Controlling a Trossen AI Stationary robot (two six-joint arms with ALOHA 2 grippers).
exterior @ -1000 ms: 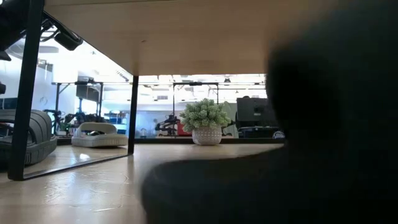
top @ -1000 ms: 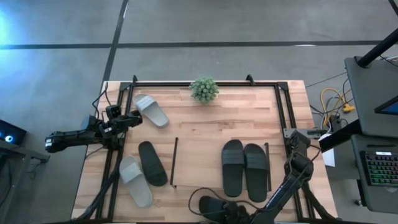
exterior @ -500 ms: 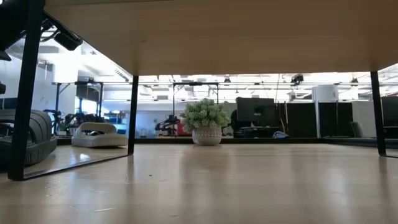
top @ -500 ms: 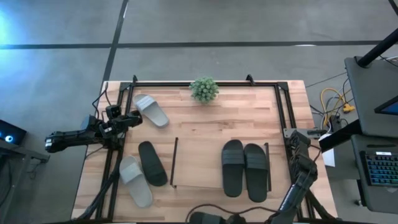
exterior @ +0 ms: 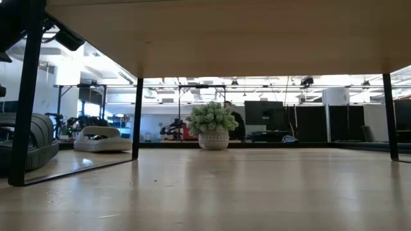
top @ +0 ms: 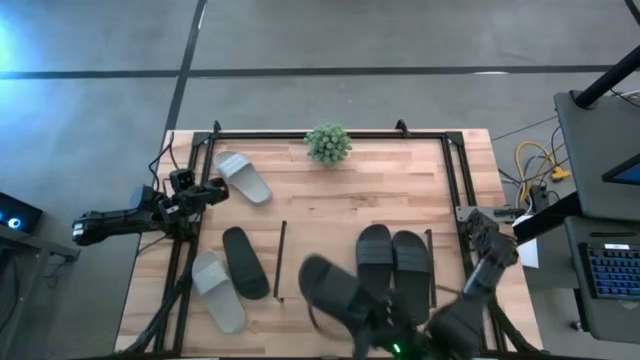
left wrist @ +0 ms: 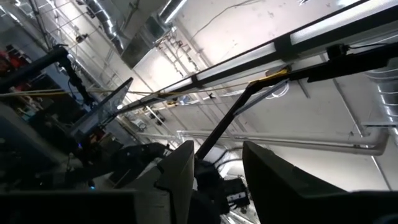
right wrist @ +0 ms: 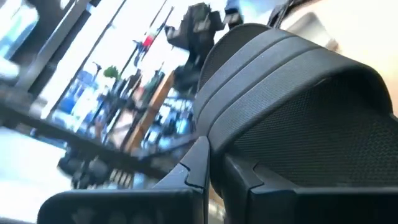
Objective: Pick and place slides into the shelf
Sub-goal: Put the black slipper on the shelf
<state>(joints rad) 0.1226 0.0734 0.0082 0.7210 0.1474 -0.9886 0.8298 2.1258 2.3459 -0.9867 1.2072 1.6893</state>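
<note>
A: Holding a black slide [top: 330, 285] in the right claw [top: 385, 325], clenched on it, near the worktop's [top: 340, 195] front edge, lifted over the shelf [top: 330, 245]. In the right wrist view the ribbed strap [right wrist: 292, 68] sits right against the fingers [right wrist: 199, 165].

B: Shelf contents?

A: Two black slides [top: 374, 268] [top: 410, 274] side by side on the shelf's right half, touching. The held one overlaps the left of that pair in the high view.

B: Rest of the slides?

A: Left of the shelf rail: one black slide [top: 244, 262] with a grey slide [top: 217, 290] just beside it. Second grey slide [top: 243, 177] is at the far left corner.

B: Left arm?

A: Parked off the worktop's left edge, left claw [top: 212, 190] close to that far grey slide, not touching. Fingers [left wrist: 177, 177] stand apart with nothing between them, pointing up at the ceiling.

B: Anything else on the worktop?

A: Small potted plant [top: 328, 143] at the far edge, middle. Low view shows it past the shelf's underside.
</note>
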